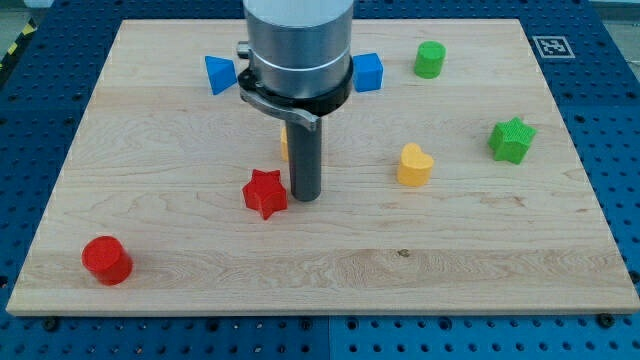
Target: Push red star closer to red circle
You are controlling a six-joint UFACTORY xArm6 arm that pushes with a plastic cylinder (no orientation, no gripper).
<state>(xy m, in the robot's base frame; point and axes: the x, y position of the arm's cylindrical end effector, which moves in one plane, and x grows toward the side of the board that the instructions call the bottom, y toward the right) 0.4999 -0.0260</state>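
Note:
The red star (265, 193) lies on the wooden board left of the middle. The red circle (107, 260), a short cylinder, stands near the board's bottom left corner, well apart from the star. My tip (305, 196) rests on the board just to the right of the red star, close to it or touching it; I cannot tell which. The wide grey arm body above hides part of the board's top middle.
A blue triangle (220, 75) and a blue cube (368, 72) lie near the top, on either side of the arm. A green cylinder (430, 60) is at top right, a green star (512, 140) at right, a yellow heart (413, 166) right of my tip. A yellow block (285, 142) is mostly hidden behind the rod.

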